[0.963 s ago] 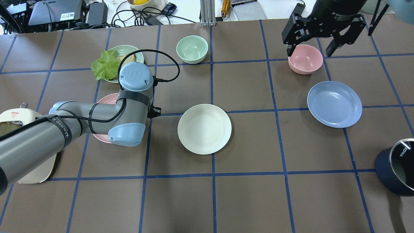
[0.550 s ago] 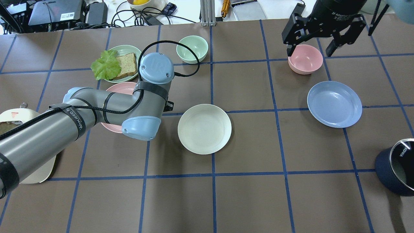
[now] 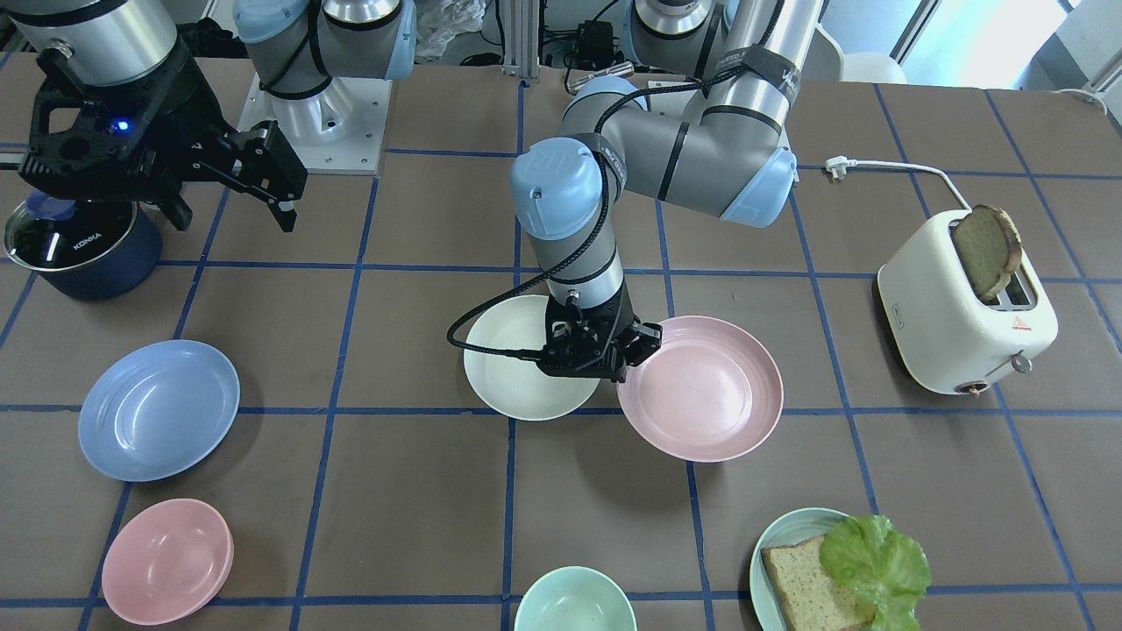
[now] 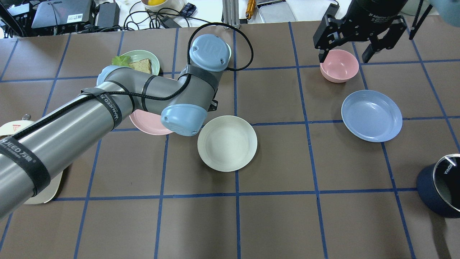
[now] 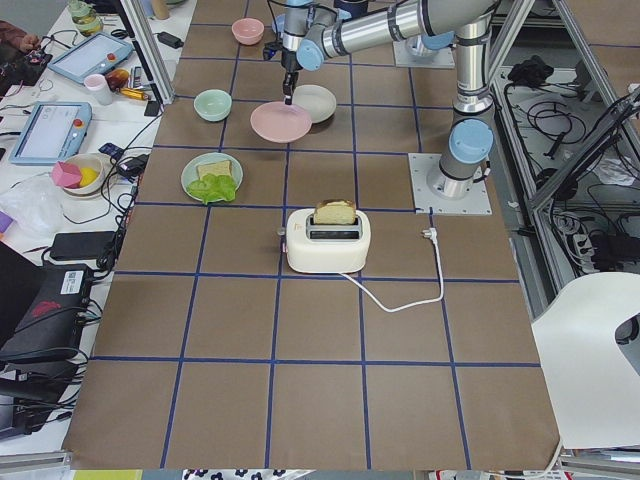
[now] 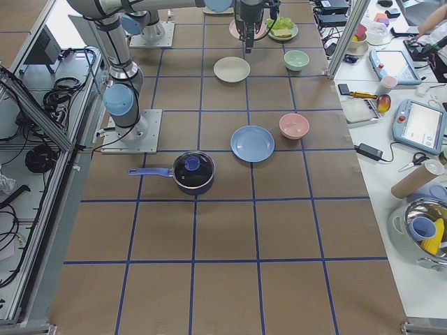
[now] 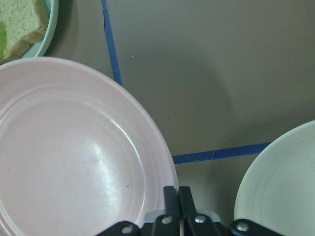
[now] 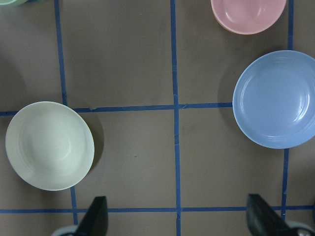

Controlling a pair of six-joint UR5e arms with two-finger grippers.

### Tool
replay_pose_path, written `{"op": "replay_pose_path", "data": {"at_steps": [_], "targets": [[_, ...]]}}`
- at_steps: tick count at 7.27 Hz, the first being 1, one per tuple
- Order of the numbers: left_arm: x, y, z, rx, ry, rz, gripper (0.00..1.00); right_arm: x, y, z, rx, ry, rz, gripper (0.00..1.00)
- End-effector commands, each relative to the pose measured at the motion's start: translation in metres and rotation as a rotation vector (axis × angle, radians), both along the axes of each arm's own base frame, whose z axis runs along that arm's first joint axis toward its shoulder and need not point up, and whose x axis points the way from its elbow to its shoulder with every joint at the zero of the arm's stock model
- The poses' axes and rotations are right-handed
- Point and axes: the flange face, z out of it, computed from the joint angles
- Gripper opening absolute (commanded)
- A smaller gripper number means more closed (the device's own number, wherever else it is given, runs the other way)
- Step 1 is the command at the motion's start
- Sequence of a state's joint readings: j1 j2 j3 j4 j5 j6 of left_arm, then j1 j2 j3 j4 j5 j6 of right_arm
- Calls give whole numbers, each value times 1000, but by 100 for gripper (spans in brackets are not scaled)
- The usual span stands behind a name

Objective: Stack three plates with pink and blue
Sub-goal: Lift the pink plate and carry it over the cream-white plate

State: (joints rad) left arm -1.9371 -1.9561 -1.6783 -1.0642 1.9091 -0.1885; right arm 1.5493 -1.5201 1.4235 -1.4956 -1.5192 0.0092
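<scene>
My left gripper [image 3: 629,358] is shut on the rim of the pale pink plate [image 3: 701,390] and holds it well above the table, right beside the cream-white plate [image 3: 513,364]. The left wrist view shows the shut fingers [image 7: 178,196] on the pink plate's [image 7: 74,157] edge, with the cream plate [image 7: 280,187] a short gap away. The light blue plate [image 4: 371,116] lies alone at the right. My right gripper [image 4: 346,50] is open and empty, high above the bare table between the cream and blue plates. In the overhead view the left arm hides most of the pink plate [image 4: 149,124].
A teal plate with bread and lettuce [image 3: 780,552] and a green bowl [image 3: 574,600] sit on the far side. A white toaster [image 3: 964,324] holding toast stands by my left arm. A dark blue lidded pot [image 3: 83,250] stands near my right arm.
My left arm has swung right and away from the base, carrying the pink plate toward the cream plate. The right arm has not moved.
</scene>
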Motion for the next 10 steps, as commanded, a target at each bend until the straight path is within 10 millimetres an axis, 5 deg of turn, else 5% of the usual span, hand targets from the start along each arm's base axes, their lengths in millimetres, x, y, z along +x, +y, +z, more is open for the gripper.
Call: {"op": "replay_pose_path", "data": {"at_steps": [1,4,7,10], "targets": [[-43,-7,1,3,4,40,3,0,-1,-1,1,-1,0,100],[-94,-6,-3,20,-6,106,3,0,-1,-1,1,-1,0,100],[-113,-4,1,74,-44,141,3,0,-1,-1,1,-2,0,100],[-135,7,-22,96,31,305,3,0,-1,-1,1,-2,0,100]]}}
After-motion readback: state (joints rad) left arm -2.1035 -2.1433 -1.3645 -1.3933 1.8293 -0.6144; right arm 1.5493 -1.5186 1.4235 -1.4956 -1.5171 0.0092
